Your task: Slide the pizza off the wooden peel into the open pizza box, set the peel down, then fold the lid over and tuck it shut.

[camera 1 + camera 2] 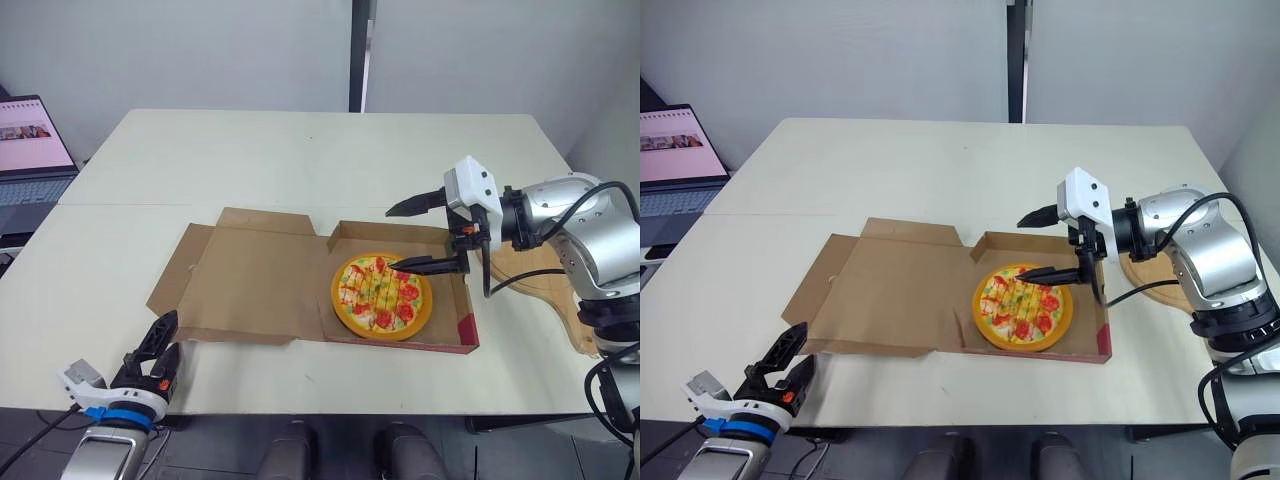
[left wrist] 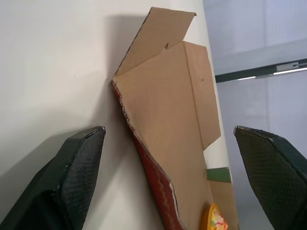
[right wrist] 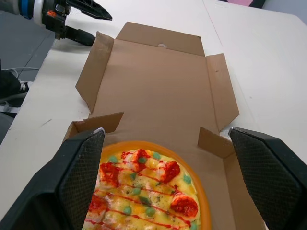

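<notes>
the pizza box (image 1: pixel 250 290) lies open on the white table (image 1: pixel 300 160), its lid folded out flat to the robot's left of the base. the pizza (image 1: pixel 381 296) sits inside the base, resting flat, its orange rim close to the box's near wall. the right gripper (image 1: pixel 394 239) hangs over the far right part of the box with its jaws spread wide and nothing between them: 1 finger is above the box's far wall, the other is well above the pizza's far edge, clear of the topping. the wooden peel (image 1: pixel 1152 272) lies flat on the table just to the right of the box, partly hidden behind the right arm. the left gripper (image 1: pixel 173 333) is near the box's near left corner, at the table's edge, apart from the cardboard, its 2 fingers parted and empty. a laptop (image 1: pixel 30 150) stands open well to the left of the box.
</notes>
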Controlling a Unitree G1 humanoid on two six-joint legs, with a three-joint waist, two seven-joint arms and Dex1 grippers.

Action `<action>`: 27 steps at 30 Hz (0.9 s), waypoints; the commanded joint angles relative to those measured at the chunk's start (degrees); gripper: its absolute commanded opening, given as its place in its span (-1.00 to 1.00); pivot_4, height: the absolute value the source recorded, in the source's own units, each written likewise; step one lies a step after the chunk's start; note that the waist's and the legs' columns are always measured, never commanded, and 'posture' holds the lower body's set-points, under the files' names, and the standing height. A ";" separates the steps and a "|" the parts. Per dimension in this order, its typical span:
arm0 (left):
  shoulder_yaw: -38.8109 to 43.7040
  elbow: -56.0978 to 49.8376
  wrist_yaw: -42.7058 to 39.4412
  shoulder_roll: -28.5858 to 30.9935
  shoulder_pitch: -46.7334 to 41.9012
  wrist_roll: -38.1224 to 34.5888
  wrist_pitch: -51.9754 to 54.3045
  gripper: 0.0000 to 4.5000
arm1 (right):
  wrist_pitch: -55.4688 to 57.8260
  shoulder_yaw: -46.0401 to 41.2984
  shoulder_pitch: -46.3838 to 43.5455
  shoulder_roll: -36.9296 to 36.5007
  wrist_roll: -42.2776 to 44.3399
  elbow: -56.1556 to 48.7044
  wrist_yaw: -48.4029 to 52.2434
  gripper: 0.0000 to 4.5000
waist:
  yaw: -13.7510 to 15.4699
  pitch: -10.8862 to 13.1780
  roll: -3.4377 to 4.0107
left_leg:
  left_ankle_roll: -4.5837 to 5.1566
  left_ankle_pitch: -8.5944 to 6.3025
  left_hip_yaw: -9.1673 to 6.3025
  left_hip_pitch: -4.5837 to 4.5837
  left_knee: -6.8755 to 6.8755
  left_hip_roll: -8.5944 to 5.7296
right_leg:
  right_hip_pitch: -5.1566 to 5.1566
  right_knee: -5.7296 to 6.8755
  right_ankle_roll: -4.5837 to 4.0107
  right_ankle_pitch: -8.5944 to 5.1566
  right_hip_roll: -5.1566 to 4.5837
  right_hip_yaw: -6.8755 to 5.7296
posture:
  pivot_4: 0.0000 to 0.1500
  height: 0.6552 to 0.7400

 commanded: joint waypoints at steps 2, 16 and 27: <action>-2.24 -1.93 2.23 -0.56 -0.49 -0.46 -0.99 0.82 | -0.65 -1.07 -1.57 -0.06 -0.21 -0.45 0.39 1.00 | 0.00 0.00 0.00 | 0.00 0.00 0.00 0.00 0.00 0.00 | 0.00 0.00 0.00 0.00 0.00 -0.01 | 1.00 1.00; -3.64 -1.18 3.04 1.51 -0.41 0.48 -1.33 -0.98 | 0.01 -1.51 -1.25 -0.63 0.03 -1.07 0.31 1.00 | -0.03 0.00 0.00 | 0.00 0.00 -0.01 -0.01 -0.01 0.00 | -0.02 0.00 0.00 0.00 0.01 -0.01 | 1.00 1.00; -4.37 -5.54 -1.75 6.54 -2.22 3.82 -0.60 -0.98 | -3.40 -1.34 -0.04 -0.49 -3.92 0.34 -1.94 1.00 | -0.04 0.01 -0.01 | 0.00 0.00 -0.02 -0.02 -0.03 0.00 | -0.03 -0.01 0.00 0.00 0.01 -0.02 | 1.00 1.00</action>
